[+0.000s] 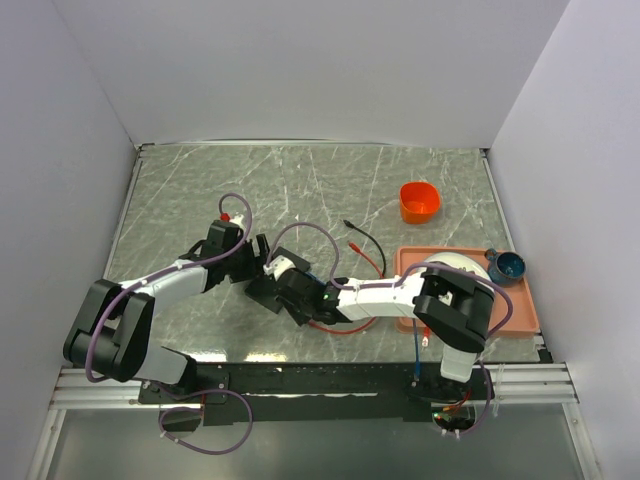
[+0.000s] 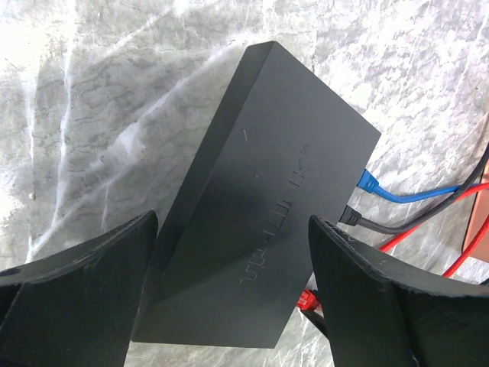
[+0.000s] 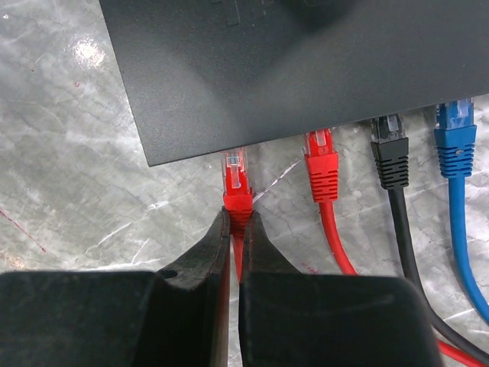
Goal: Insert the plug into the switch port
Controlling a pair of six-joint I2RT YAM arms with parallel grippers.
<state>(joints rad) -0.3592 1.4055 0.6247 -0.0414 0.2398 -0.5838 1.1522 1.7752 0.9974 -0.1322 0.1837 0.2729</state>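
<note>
At the black switch's [image 3: 267, 69] edge, right pincer [image 3: 235, 229] clenched on red plug [image 3: 236, 180], left pincer [image 2: 229, 298] released astride it.

From my station the overhead feed is evenly lit and sharp, light coming from above; the grey veined marble table [image 1: 200, 190] shows faint sheen and only soft shadows under the arms. On the left wrist feed, glare washes out the marble at the upper left of the thin matte-black rectangular box [image 2: 260, 199], which casts a broad dark shadow leftward; the near black fingers [image 2: 69, 298] are blurred. On the right wrist feed I see a small bright hotspot left of the box, crisp plugs, soft foreground.
</note>
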